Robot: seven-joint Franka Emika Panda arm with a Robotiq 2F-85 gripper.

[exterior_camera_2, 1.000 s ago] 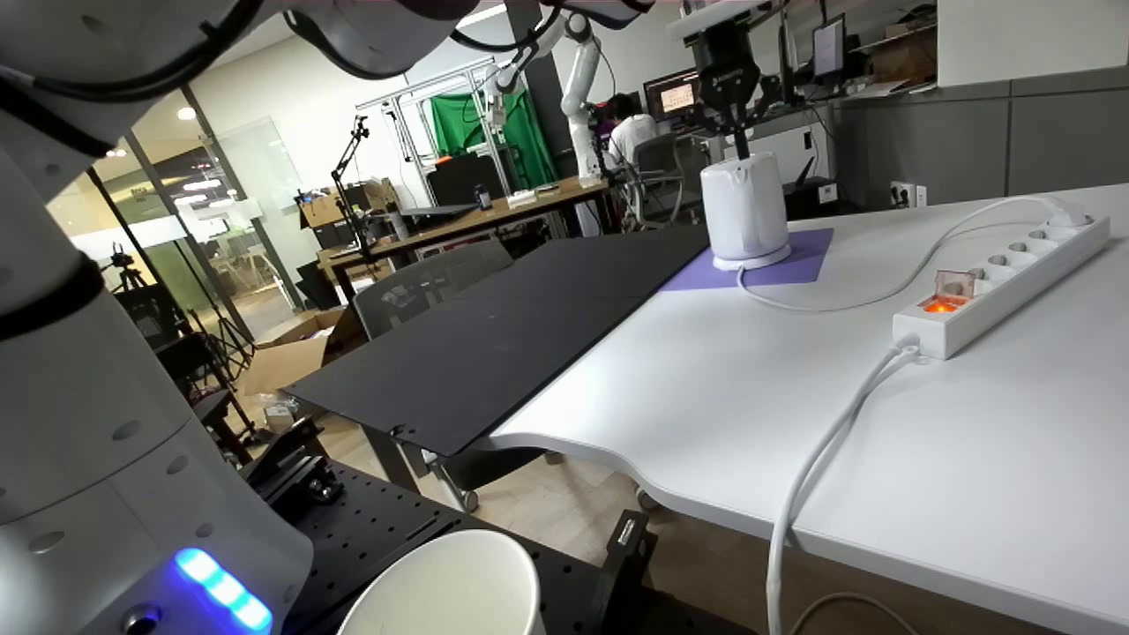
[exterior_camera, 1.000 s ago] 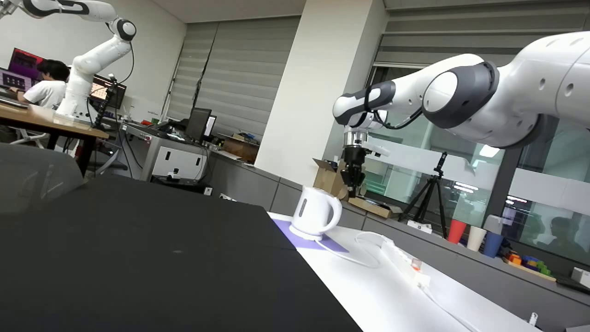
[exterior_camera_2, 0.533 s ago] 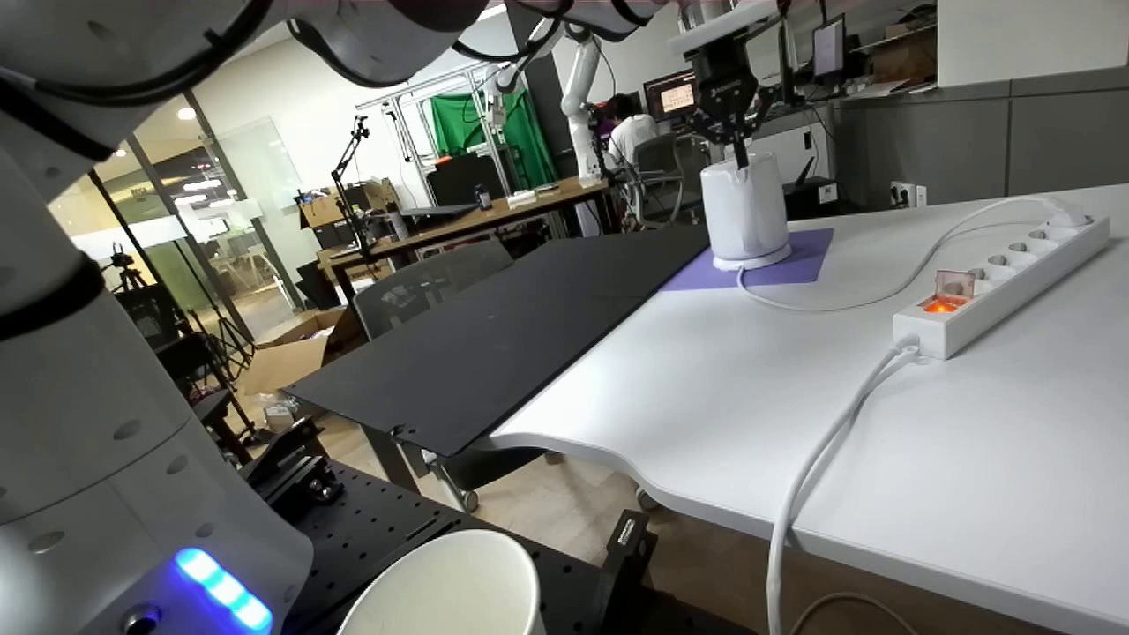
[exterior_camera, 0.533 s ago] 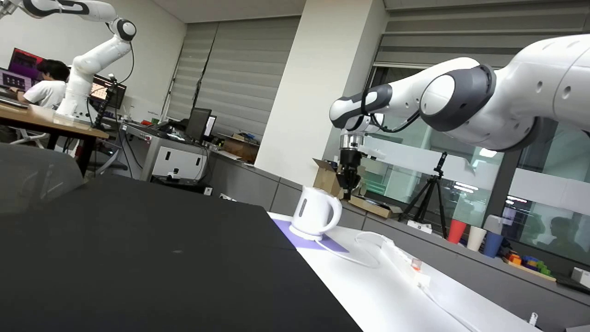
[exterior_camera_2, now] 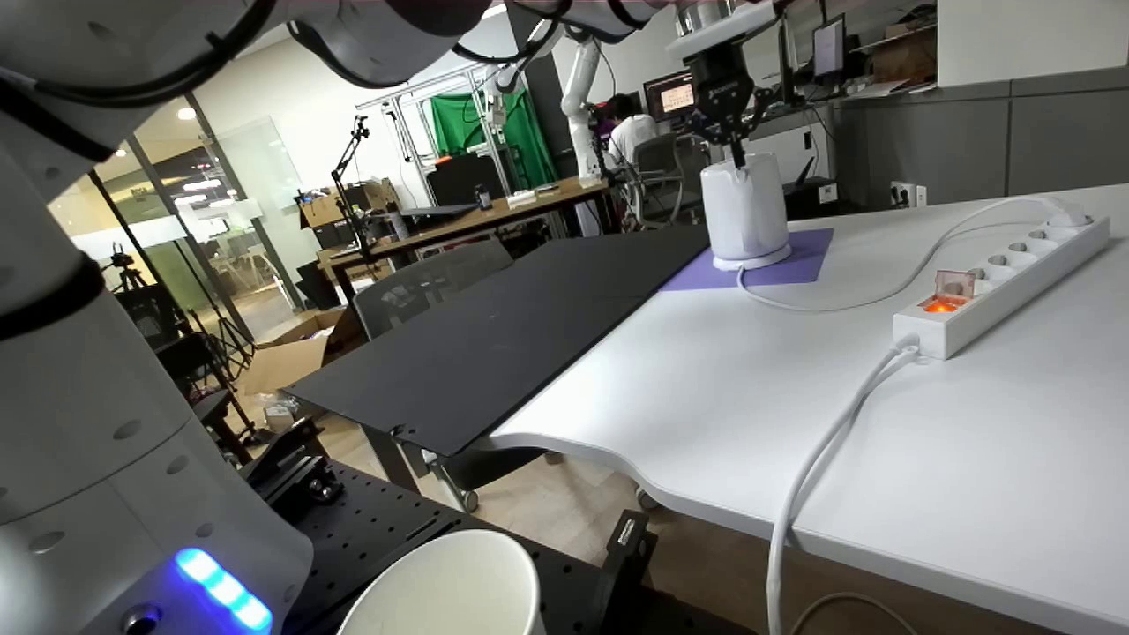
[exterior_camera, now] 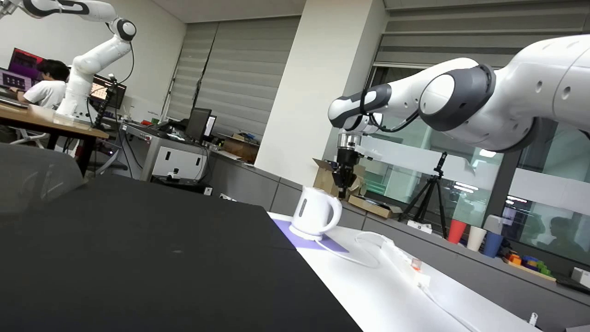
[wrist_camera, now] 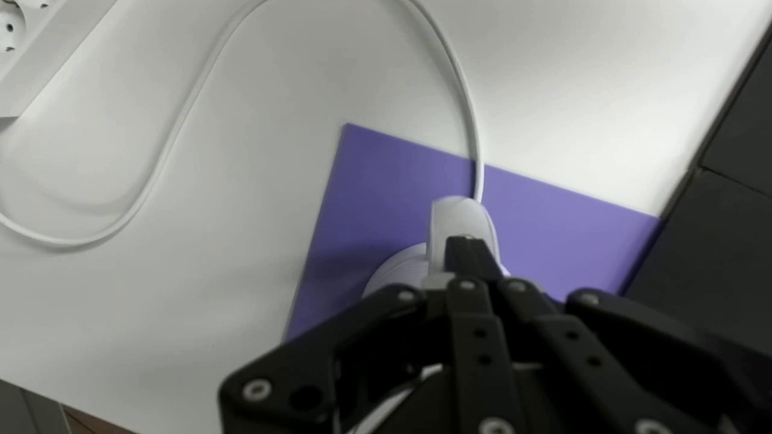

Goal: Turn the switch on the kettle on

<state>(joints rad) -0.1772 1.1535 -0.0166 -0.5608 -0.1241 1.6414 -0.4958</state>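
White from lid to base, the electric kettle (exterior_camera_2: pixel 745 212) stood upright on a purple mat (exterior_camera_2: pixel 810 251), near a corner of the white bench (exterior_camera_2: pixel 706 397) and beside the edge where it met the black board (exterior_camera_2: pixel 512 326). My gripper (wrist_camera: pixel 471 256) had its fingers pressed together with nothing between them, the tips over the kettle's handle (wrist_camera: pixel 461 223); whether they touched it I could not tell, and the switch I could not make out. I judged that a push landing off centre would slip past the switch, and that pressing too hard on the handle side could tip the kettle or skid it along the mat. A sideways sweep might snag the power cord (wrist_camera: pixel 465 96). My arm (exterior_camera: pixel 461 92) was stretched over the bench, wrist bent, the gripper pointing nearly straight down.
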